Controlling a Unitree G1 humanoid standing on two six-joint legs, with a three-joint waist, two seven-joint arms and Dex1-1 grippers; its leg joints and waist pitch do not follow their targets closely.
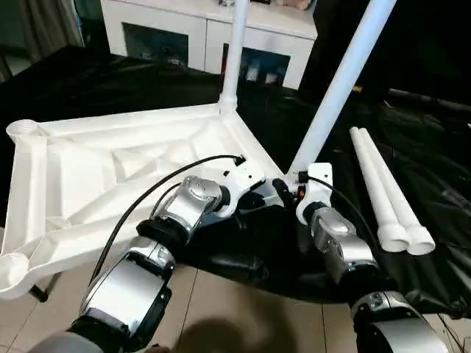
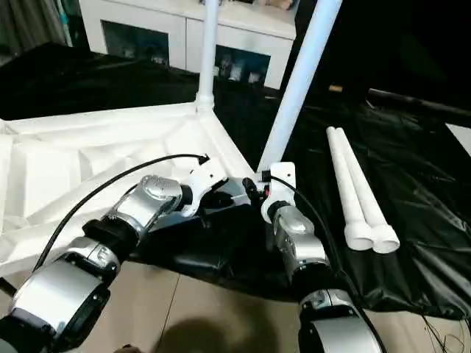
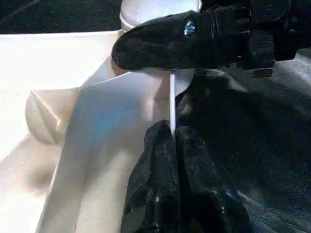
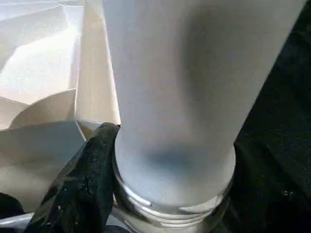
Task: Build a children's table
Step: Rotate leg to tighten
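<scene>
Black sheet (image 1: 412, 147) under upturned tabletop (image 1: 96, 176); right gripper (image 1: 291, 182) jaws grip leaning leg (image 1: 338, 88) at corner socket, left gripper (image 3: 172, 145) jaws closed on tabletop rim.

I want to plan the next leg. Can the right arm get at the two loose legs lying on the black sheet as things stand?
Probably yes, once freed. The two loose legs lie uncovered beside the right arm, but the right gripper is at the base of the leaning leg.

1. Black sheet (image 1: 412, 147) covers a work table above the pale tiles (image 1: 243, 316)
2. Inverted table top (image 1: 110, 176) lies on it
3. Two loose legs (image 1: 386, 195) lie side by side, right of the top
</scene>
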